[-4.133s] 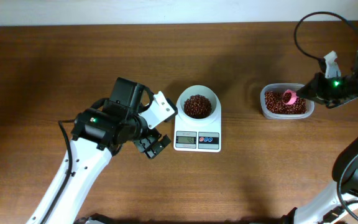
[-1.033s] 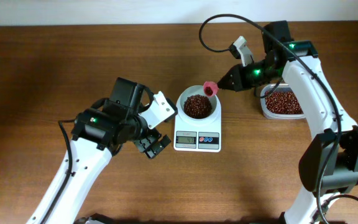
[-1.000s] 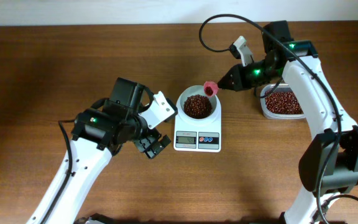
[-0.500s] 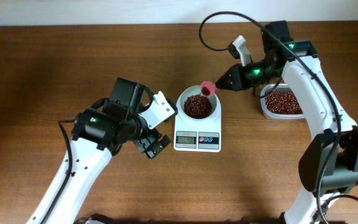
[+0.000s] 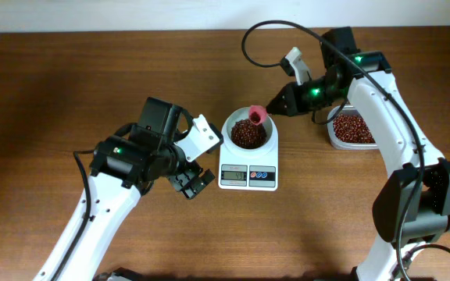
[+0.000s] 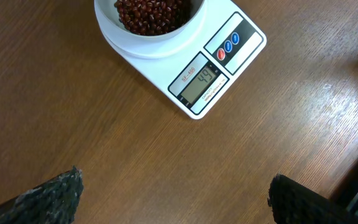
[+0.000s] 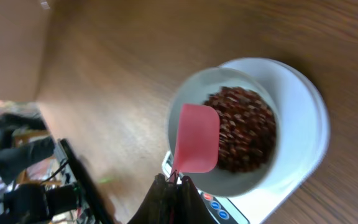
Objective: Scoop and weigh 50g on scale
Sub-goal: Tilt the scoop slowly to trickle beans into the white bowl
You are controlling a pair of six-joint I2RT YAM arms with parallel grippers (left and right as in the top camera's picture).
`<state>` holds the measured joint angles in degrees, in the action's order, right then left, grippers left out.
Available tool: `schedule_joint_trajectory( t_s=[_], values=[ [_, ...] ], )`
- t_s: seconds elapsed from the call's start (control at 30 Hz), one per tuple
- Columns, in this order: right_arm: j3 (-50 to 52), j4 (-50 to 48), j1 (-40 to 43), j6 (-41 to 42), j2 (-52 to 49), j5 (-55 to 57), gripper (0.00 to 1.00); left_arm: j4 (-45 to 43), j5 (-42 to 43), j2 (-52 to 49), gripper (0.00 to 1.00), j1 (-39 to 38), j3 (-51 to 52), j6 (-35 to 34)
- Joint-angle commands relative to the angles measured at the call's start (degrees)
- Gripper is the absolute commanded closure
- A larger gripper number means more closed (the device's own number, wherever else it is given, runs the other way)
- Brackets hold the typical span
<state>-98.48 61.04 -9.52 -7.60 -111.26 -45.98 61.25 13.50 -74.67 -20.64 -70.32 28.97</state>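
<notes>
The white scale (image 5: 248, 167) stands mid-table with its round bowl (image 5: 229, 125) holding a heap of dark red-brown beans (image 5: 245, 134). In the left wrist view its display (image 6: 199, 86) reads 49. My right gripper (image 5: 276, 104) is shut on the handle of a pink measuring spoon (image 5: 257, 115), which hangs tilted over the bowl's right rim. The right wrist view shows the spoon (image 7: 197, 138) above the beans (image 7: 246, 127), with the gripper (image 7: 174, 180) pinching its thin handle. My left gripper (image 5: 194, 181) hovers open left of the scale, fingertips (image 6: 55, 193) wide apart over bare wood.
A clear plastic tub (image 5: 333, 137) with more beans stands to the right of the scale, partly under my right arm. The scale's red and blue buttons (image 6: 228, 46) face the table's front edge. A pale wall edge runs along the back.
My right gripper has carried the pink spoon far left, from the tub to over the bowl's rim, and tilted it. The left arm has not moved.
</notes>
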Motion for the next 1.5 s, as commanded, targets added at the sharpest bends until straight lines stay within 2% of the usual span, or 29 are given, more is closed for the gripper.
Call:
schedule_joint_trajectory(
  t_s=[0.0,0.83,0.9,0.93,0.97,1.0,1.03,1.13,1.2,1.23,1.27,1.4,1.47],
  values=[
    [-1.2,1.1,0.0,4.7,1.8,10.4,0.96,0.1,0.2,0.5,0.01,0.3,0.2,0.9],
    [-1.2,1.5,2.4,3.2,1.9,-0.7,0.96,0.1,0.2,0.5,0.01,0.3,0.2,0.9],
    [-1.2,1.5,2.4,-4.6,1.9,-9.8,0.96,0.1,0.2,0.5,0.01,0.3,0.2,0.9],
    [-1.2,1.9,2.4,-1.1,1.9,-3.8,0.96,0.1,0.2,0.5,0.01,0.3,0.2,0.9],
    [-1.2,3.5,2.1,5.1,1.8,7.4,0.96,0.1,0.2,0.5,0.01,0.3,0.2,0.9],
    [-1.2,4.3,1.9,4.5,1.9,8.7,0.96,0.1,0.2,0.5,0.01,0.3,0.2,0.9],
    [-1.2,3.8,1.9,2.3,1.9,4.3,0.96,0.1,0.2,0.5,0.01,0.3,0.2,0.9],
    [-1.2,3.0,2.0,1.9,1.9,2.4,0.96,0.1,0.2,0.5,0.01,0.3,0.2,0.9],
    [-1.2,2.8,2.0,-5.1,1.9,-7.8,0.96,0.1,0.2,0.5,0.01,0.3,0.2,0.9],
    [-1.2,2.8,2.1,-3.8,1.9,-4.3,0.96,0.1,0.2,0.5,0.01,0.3,0.2,0.9],
    [-1.2,3.9,1.9,3.2,1.9,7.8,0.96,0.1,0.2,0.5,0.01,0.3,0.2,0.9],
    [-1.2,2.8,1.6,1.9,1.9,5.0,0.96,0.1,0.2,0.5,0.01,0.3,0.2,0.9],
    [-1.3,2.5,1.6,-1.5,2.0,-0.9,0.96,0.1,0.2,0.5,0.01,0.3,0.2,0.9]
  ],
)
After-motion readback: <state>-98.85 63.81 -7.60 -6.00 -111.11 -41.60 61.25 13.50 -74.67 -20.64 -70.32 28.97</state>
